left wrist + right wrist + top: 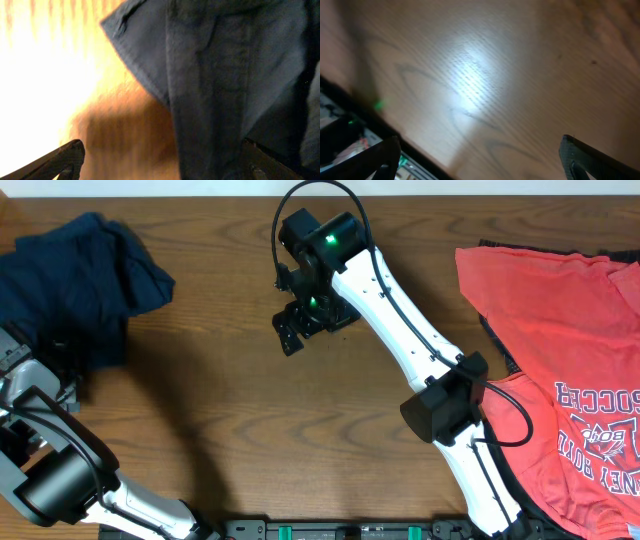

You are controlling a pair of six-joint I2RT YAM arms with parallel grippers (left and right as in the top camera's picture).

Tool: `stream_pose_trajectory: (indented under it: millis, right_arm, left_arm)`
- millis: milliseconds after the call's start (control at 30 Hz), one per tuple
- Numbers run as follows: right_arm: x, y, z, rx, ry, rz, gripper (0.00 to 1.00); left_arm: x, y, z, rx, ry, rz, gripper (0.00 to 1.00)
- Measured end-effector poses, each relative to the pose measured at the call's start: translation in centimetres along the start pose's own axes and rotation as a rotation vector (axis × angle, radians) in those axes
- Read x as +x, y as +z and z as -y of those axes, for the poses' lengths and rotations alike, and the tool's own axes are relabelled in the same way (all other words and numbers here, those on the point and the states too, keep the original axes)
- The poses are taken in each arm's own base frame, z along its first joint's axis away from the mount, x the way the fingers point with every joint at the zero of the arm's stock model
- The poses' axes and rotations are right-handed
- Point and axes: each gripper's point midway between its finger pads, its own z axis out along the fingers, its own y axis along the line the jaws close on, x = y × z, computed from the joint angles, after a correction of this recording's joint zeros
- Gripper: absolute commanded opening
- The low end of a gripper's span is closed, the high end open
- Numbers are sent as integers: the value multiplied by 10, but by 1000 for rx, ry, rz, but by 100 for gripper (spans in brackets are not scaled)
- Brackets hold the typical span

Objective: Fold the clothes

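Observation:
A crumpled dark navy T-shirt (75,280) lies at the table's far left. My left gripper (58,370) is at its near edge. In the left wrist view the gripper (162,167) is open, and the navy cloth (225,75) hangs down by its right finger, over bare wood. A coral-red T-shirt (570,360) with white-and-dark lettering lies spread at the right, with a dark edge (492,330) showing from under it. My right gripper (292,330) is over bare wood at the top centre, far from both shirts. In the right wrist view it (480,162) is open and empty.
The wooden table (230,420) lies between the two shirts. My right arm (420,350) runs diagonally from the lower right to the top centre. A black rail with green parts (330,530) lines the front edge and also shows in the right wrist view (350,135).

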Motion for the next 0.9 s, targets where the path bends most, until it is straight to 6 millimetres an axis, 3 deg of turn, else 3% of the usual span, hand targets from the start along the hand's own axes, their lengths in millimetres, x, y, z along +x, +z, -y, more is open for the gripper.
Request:
stream_pose_trajectory:
  millis: [233,367,633,767,900]
  right_arm:
    - [-2,-4,21,57,22,10,99]
    - [-4,-8,36,65,52,21,99]
    - [-9,-15,60,76,96,48,99]
    - [-16,-21,81,83,131,84,99]
    - [-16,-30,113,96,195,107,99]
  left_arm:
    - [18,-6,-26,-107,-5,-79,98]
    - [14,-20,-30,-119,-15,-72,98]
    - [-11,-105,-6,5,6,63,98]
    - [-7,-146,3,59,48,101,98]
    - [11,-172,15,105,114,106,98]
